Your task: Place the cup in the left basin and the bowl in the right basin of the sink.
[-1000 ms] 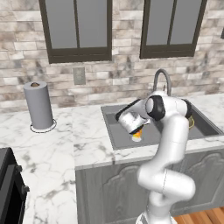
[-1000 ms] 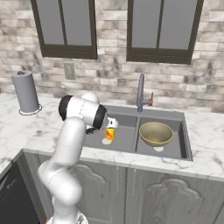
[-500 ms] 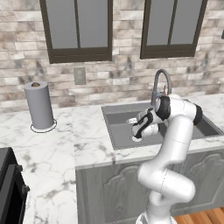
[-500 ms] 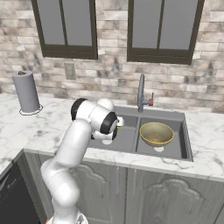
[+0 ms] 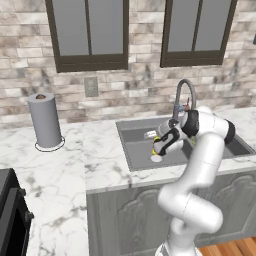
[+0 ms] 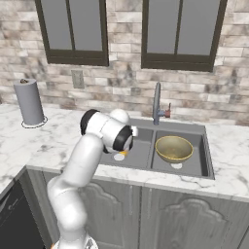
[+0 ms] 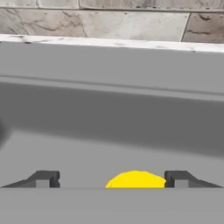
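Hand view shows the yellow top of the cup (image 7: 136,179) at 6 o'clock, between the two dark tips of the end effector (image 7: 113,179), which stand wide apart with a gap on the left side only, so nothing is clamped. In the left base view a bit of yellow shows low in the left basin (image 5: 137,150), just beside the pale drain (image 5: 156,158). The bowl (image 6: 173,148) rests in the right basin (image 6: 194,163) of the sink (image 6: 206,130), at 3 o'clock from the divider. I judge both placements as done, and the step in hand is the release of the cup. The next move calls for lifting straight up, without knocking the cup or the faucet (image 6: 156,103) behind.
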Robot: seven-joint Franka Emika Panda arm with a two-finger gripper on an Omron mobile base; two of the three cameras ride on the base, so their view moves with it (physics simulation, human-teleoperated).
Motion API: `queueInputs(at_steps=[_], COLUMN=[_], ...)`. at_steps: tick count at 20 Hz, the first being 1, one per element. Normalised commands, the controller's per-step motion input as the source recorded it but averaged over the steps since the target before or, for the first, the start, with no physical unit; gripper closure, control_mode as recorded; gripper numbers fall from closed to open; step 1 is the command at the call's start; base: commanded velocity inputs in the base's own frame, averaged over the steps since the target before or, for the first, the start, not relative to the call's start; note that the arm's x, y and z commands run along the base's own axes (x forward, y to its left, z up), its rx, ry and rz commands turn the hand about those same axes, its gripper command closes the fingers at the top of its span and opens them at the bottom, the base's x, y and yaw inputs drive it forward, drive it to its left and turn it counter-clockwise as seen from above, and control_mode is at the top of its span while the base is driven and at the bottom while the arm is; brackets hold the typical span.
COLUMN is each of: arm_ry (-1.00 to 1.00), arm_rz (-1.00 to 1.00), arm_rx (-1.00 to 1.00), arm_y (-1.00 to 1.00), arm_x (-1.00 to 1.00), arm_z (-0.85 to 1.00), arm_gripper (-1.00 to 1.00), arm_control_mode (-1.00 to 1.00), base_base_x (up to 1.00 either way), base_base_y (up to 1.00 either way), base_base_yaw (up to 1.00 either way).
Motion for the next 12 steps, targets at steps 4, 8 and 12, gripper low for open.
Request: queueInputs(at_steps=[4, 8, 12], arm_ry=[-0.01, -0.01, 0.0], arm_rz=[0.0, 0.0, 0.0], arm_rx=[0.01, 0.01, 0.02], arm_y=[0.19, 0.13, 0.0], arm_x=[-0.28, -0.25, -0.01], arm_z=[0.16, 0.17, 0.22], arm_gripper=[-1.0, -1.0, -1.0], arm_control_mode=[-1.0, -1.0, -1.0], base_base_x=[0.0, 0.0, 0.0], base_base_y=[0.0, 0.0, 0.0], base_base_yaw=[0.0, 0.0, 0.0])
